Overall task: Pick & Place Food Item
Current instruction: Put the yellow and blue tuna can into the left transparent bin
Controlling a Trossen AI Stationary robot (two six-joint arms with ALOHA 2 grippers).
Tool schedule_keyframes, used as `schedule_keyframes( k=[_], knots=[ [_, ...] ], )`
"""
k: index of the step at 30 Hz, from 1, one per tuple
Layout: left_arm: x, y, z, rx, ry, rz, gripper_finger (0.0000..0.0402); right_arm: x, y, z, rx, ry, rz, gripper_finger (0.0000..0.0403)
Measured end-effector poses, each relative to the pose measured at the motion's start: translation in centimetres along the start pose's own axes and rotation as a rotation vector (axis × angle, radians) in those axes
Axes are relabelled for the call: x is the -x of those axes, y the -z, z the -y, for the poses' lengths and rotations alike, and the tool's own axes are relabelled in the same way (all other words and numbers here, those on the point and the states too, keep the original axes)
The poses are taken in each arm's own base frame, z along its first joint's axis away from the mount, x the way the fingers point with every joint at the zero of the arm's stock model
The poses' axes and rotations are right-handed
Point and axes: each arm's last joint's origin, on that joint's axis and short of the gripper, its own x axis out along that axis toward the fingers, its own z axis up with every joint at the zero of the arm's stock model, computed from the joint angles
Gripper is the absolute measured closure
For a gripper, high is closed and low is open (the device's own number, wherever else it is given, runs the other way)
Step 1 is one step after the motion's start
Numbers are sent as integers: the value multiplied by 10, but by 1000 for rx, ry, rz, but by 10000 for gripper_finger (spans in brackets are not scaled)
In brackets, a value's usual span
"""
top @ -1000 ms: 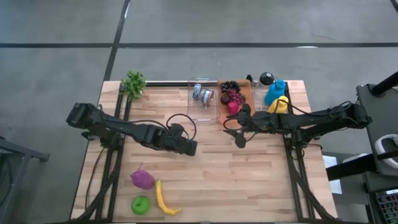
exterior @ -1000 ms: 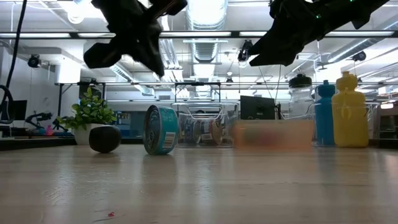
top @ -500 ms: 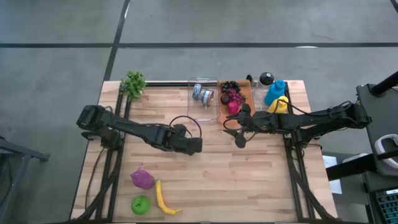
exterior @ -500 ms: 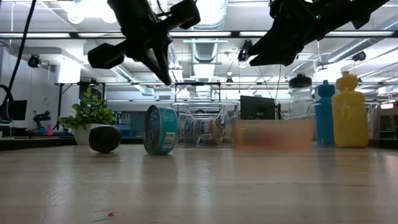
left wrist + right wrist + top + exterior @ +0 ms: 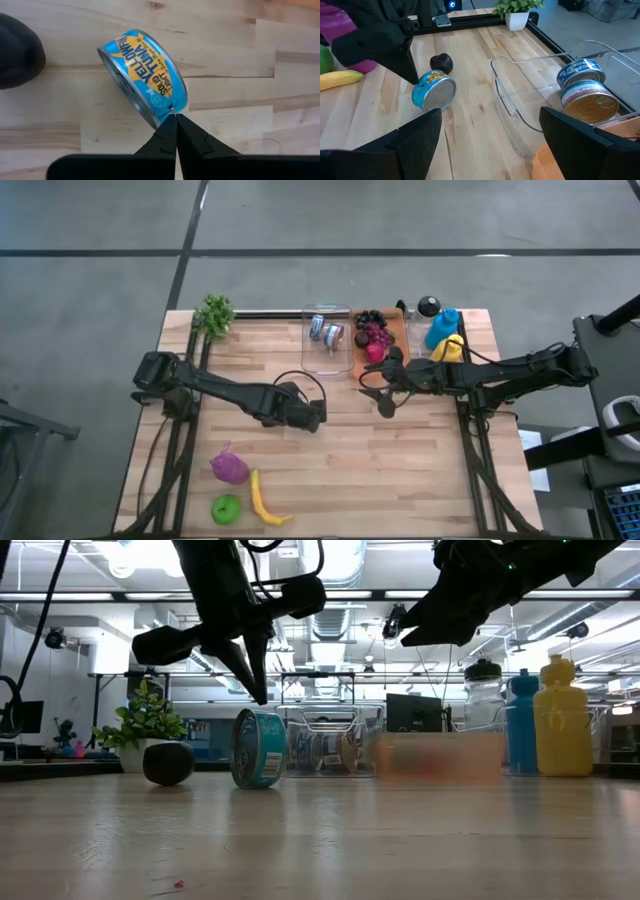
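The left gripper (image 5: 175, 117) has its jaws pressed together, empty, tips poised just above the rim of a blue tuna can (image 5: 144, 75) that lies on its side on the wooden table (image 5: 400, 470). A dark round fruit (image 5: 19, 51) sits near the can on the boards. From the table-top camera the can (image 5: 258, 748) rests on its edge below the left gripper (image 5: 255, 690), the dark fruit (image 5: 168, 762) beside it. The right gripper (image 5: 385, 395) hovers with jaws apart near a clear bin (image 5: 530, 115) holding two more cans (image 5: 582, 87). At the table's front lie a purple fruit (image 5: 229, 469), a banana (image 5: 262, 499) and a green apple (image 5: 227, 509)
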Motion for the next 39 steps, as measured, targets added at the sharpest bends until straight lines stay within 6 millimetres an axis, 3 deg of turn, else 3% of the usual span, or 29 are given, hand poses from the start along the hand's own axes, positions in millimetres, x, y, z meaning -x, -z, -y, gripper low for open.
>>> schedule_keyframes(
  k=[17, 33, 39],
  knots=[
    [1, -2, 0, -60, 5, 10, 396, 0, 0, 0, 0, 0, 0, 80],
    [3, -2, 0, 52, 14, 7, 396, 0, 0, 0, 0, 0, 0, 95],
    [13, -5, 0, 90, 36, -6, 396, 0, 0, 0, 0, 0, 0, 86]
  ],
)
